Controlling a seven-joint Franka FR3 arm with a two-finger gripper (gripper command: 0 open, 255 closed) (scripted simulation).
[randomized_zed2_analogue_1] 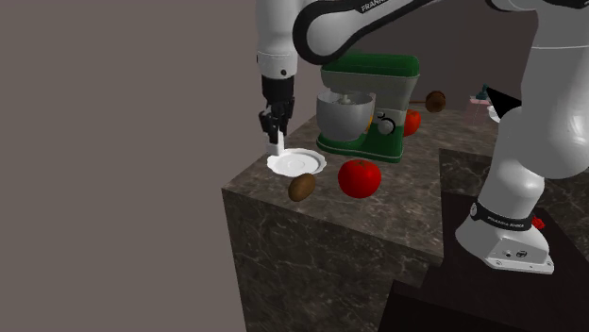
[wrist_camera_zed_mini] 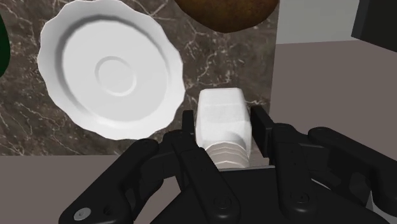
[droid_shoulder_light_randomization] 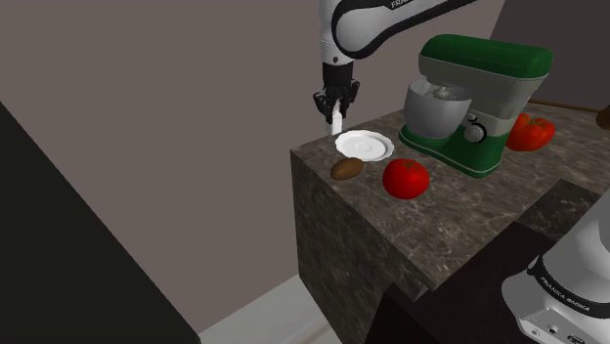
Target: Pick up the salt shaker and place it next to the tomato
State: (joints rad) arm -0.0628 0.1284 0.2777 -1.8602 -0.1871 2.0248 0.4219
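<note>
Upper middle of the shoulder view, the white salt shaker (droid_shoulder_light_randomization: 336, 126) is being clasped by the gripper (droid_shoulder_light_randomization: 335, 114). Its upper end is being hidden between the fingers.

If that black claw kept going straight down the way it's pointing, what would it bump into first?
The shaker in the gripper would likely touch the counter first, near its corner beside the plate. It's near the edge, so it might miss.

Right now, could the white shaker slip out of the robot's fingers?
Probably not: the gripper clasps the salt shaker by its flat sides. It looks smooth, so it might slide. Tall and narrow, it could tip when set down.
</note>
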